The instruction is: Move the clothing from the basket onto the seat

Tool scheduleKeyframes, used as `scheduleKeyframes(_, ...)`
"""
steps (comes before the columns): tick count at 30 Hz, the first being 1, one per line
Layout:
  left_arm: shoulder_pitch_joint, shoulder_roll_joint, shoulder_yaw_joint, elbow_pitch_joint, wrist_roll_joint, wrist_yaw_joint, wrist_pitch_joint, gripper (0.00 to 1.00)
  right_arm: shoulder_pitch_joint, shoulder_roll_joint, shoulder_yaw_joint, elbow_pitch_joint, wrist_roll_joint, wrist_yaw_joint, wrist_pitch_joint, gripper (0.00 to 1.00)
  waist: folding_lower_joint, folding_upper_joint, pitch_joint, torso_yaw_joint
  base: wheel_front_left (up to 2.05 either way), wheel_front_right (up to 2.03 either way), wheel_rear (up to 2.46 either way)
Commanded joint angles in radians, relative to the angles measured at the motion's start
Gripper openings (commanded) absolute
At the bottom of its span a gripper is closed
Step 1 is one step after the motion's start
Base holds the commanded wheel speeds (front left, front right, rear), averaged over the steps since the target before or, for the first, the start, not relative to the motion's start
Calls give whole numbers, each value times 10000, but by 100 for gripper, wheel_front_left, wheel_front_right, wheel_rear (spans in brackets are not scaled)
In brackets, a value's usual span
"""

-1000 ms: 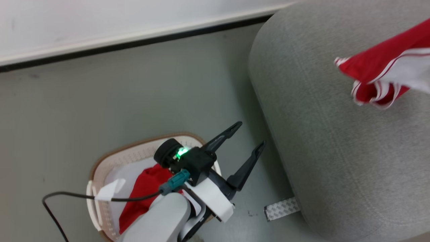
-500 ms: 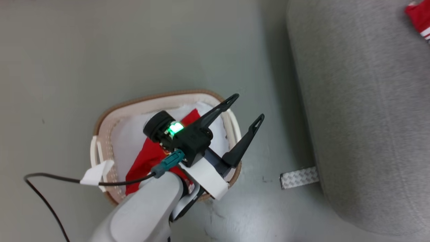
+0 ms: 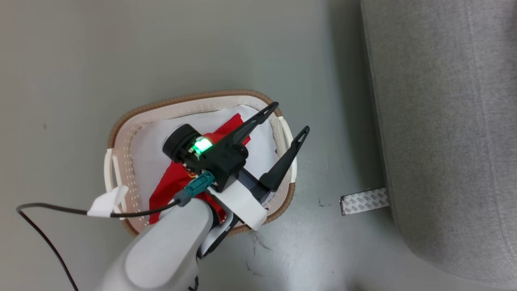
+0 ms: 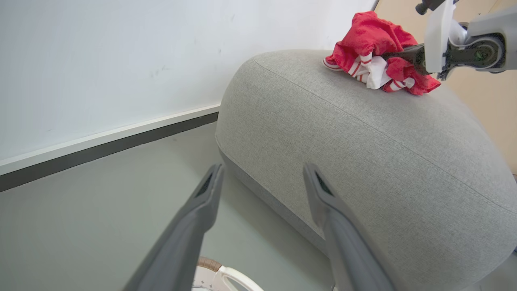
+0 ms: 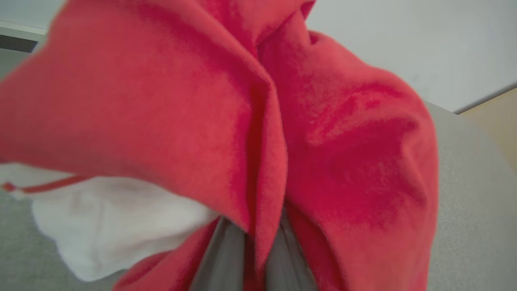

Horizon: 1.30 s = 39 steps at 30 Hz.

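The white perforated basket (image 3: 181,101) with its tan rim stands on the floor left of the grey seat (image 3: 444,121). Red clothing (image 3: 169,186) lies in it on a pale liner cloth (image 3: 153,141). My left gripper (image 3: 290,118) hovers open above the basket's right rim, empty. In the left wrist view its fingers (image 4: 262,171) spread toward the seat (image 4: 363,141), where another red and white garment (image 4: 367,36) rests on top, with my right gripper (image 4: 398,56) on it. In the right wrist view the right gripper (image 5: 254,238) is shut on this garment (image 5: 202,101).
A silver patterned tape strip (image 3: 364,201) lies on the grey floor (image 3: 202,48) at the seat's base. A black cable (image 3: 48,210) trails from my left arm past the basket's handle. A white wall with a dark baseboard (image 4: 101,149) runs behind the seat.
The head camera has swung down and left, so the basket sits fuller in view and the garment on the seat has left it. The left gripper stays open over the basket.
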Motion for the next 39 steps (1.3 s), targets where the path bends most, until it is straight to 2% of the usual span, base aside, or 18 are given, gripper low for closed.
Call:
scheduleKeyframes(1, -50, 68, 29, 23, -124, 25, -27, 100, -95, -72, 99, 36, 92, -22, -10, 58, -2, 0, -81, -51, 0, 0, 0)
scheduleKeyframes(2, -25, 82, 44, 42, -150, 48, -51, 100, -112, -110, 277, 39, 228, -22, -31, 100, -2, 0, -153, -78, 0, 0, 0)
scheduleKeyframes(10, 427, 114, 174, 394, -384, 159, -291, 100, 256, -302, 1833, -74, 1020, -22, 116, 100, -2, 0, -1336, -202, 0, 0, 0)
scheduleKeyframes(16, 1130, 129, 485, 757, -883, 366, -476, 100, 699, -773, 3296, -642, 1521, -22, 364, 100, -2, 0, -2807, -180, 0, 0, 0)
scheduleKeyframes(21, 1738, 153, 874, 838, -1130, 565, -590, 100, 901, -1247, 3957, -1332, 2007, -22, 11, 100, -2, 0, -3984, -5, 0, 0, 0)
scheduleKeyframes(27, 2368, 7, 1389, 744, -1360, 730, -619, 100, 1485, -1744, 4119, -2344, 2658, -22, -835, 100, -2, 0, -5291, 600, 0, 0, 0)
scheduleKeyframes(32, 3093, 93, 2152, 571, -1490, 931, -617, 100, 2300, -1994, 3779, -3382, 3005, -22, -1501, 100, -2, 0, -6048, 995, 0, 0, 0)
scheduleKeyframes(36, 3721, 182, 2772, 520, -1505, 1026, -619, 100, 3149, -1842, 3211, -4062, 3101, -22, -1842, 100, -2, 0, -6445, 1249, 0, 0, 0)
scheduleKeyframes(39, 4150, 245, 3298, 515, -1486, 1088, -620, 100, 4017, -1472, 2529, -4523, 3090, -22, -2089, 100, -2, 0, -6626, 1418, 0, 0, 0)
